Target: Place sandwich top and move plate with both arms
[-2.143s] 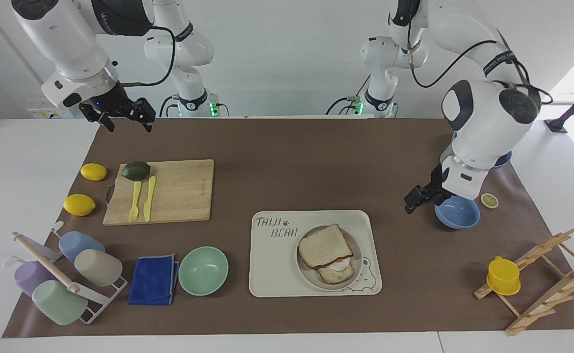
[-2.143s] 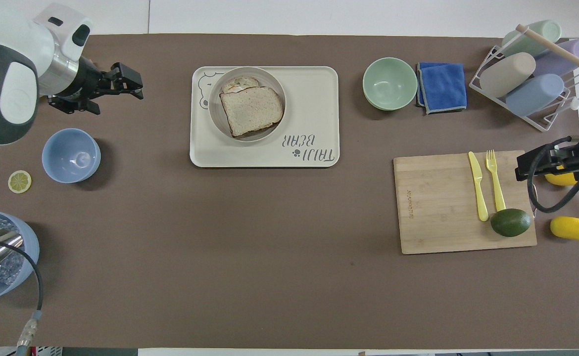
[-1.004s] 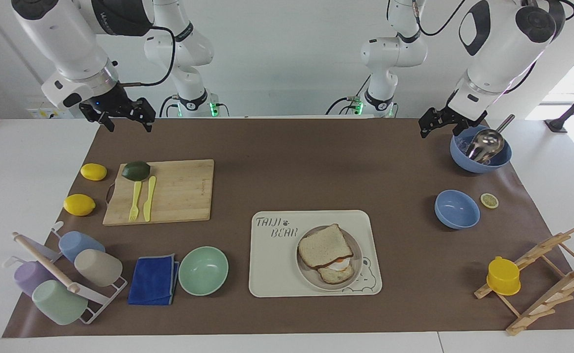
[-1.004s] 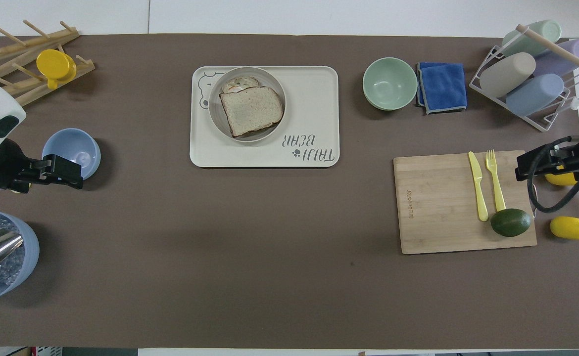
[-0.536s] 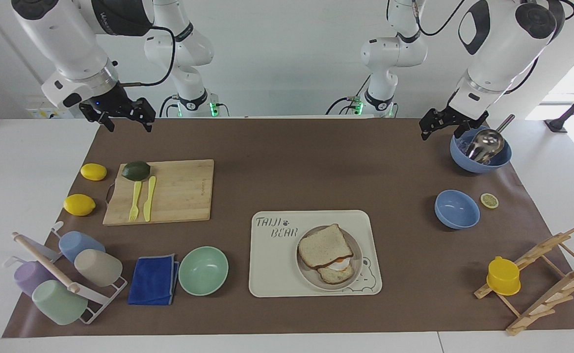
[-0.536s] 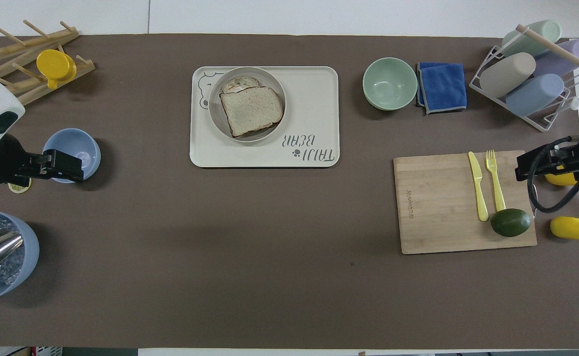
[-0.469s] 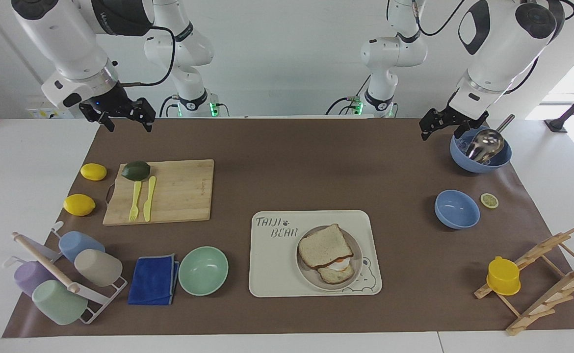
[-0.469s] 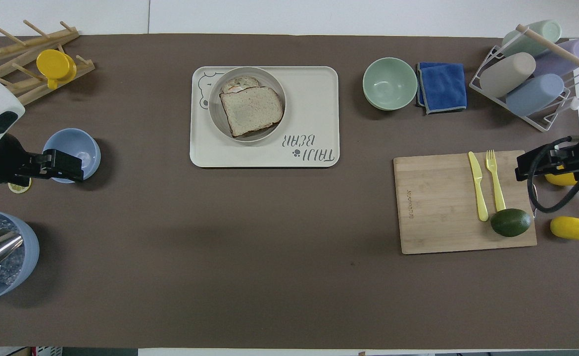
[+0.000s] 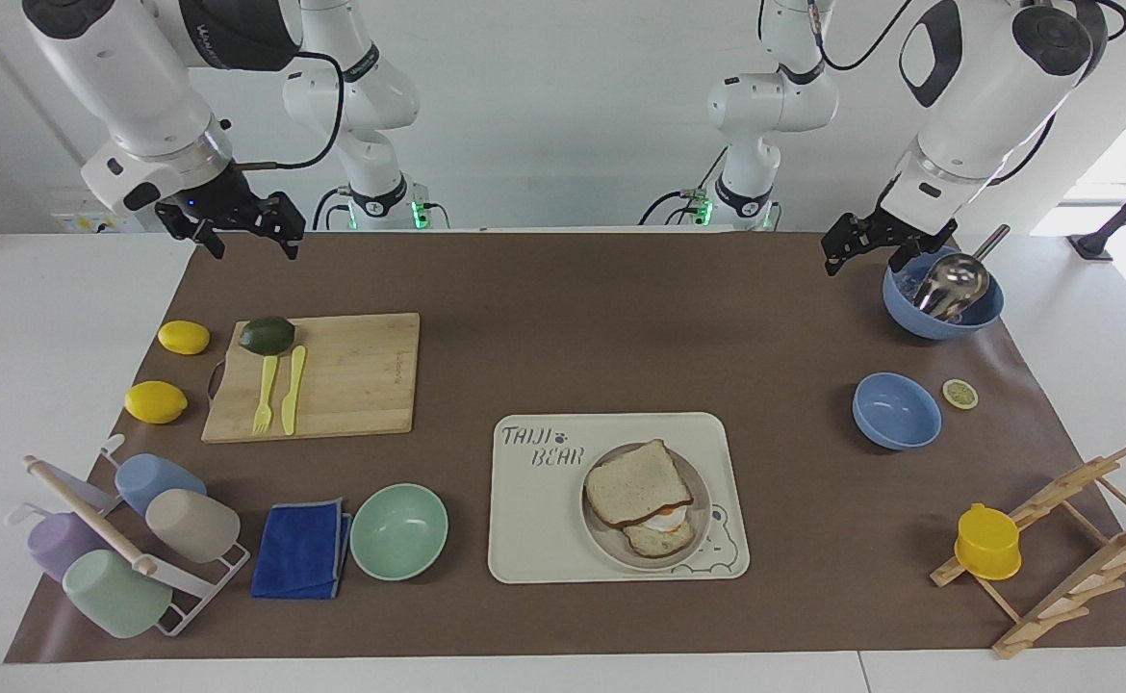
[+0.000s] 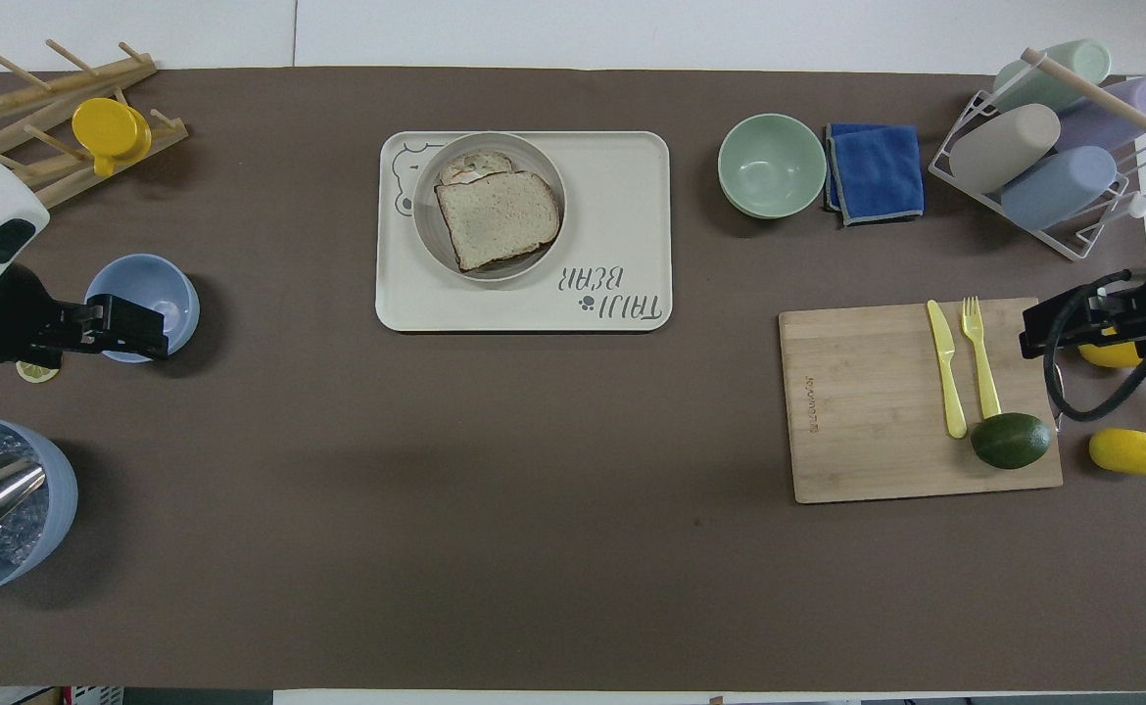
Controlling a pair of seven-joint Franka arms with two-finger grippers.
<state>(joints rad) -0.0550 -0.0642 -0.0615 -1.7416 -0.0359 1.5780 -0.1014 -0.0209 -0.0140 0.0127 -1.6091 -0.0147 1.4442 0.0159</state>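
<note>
On the bear tray (image 9: 534, 520), the plate (image 9: 599, 539) carries the sandwich top (image 9: 636, 494), laid over the egg toast (image 9: 661, 537). Up at the robots' edge of the table (image 9: 601, 318) both arms wait: the left hand (image 9: 866, 250) hangs spread beside the scoop bowl (image 9: 943, 313), the right hand (image 9: 253, 231) spread and empty above the mat's corner near the cutting board (image 9: 351, 375).

Your tabletop (image 9: 563, 664) wears a brown mat (image 9: 621, 327); on it sit tray (image 9: 544, 539), cutting board (image 9: 351, 375), bowls, cloth (image 9: 301, 549), racks, lemons.
</note>
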